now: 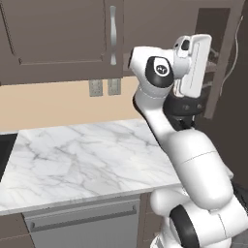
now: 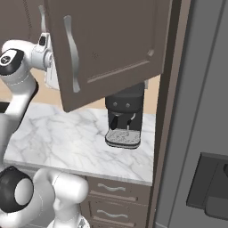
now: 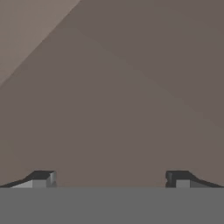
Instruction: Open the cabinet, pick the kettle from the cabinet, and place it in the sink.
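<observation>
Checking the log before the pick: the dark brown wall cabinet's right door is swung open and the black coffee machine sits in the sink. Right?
Not quite. The dark brown wall cabinet's door is swung open, but the black coffee machine stands on the white marble counter, not in the sink. The right base view shows it.

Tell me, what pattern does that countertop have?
White marble with grey veins. The countertop shows best in the left base view.

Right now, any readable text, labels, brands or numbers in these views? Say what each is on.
None readable.
Cabinet: plain brown door panels, no label or marking.
Black coffee machine: no brand or digits legible at this size.
Wall outlets: blank plates.
Marble counter: veining only, no print.
Hand view: plain brown surface ahead of the open jaws, no text.
</observation>
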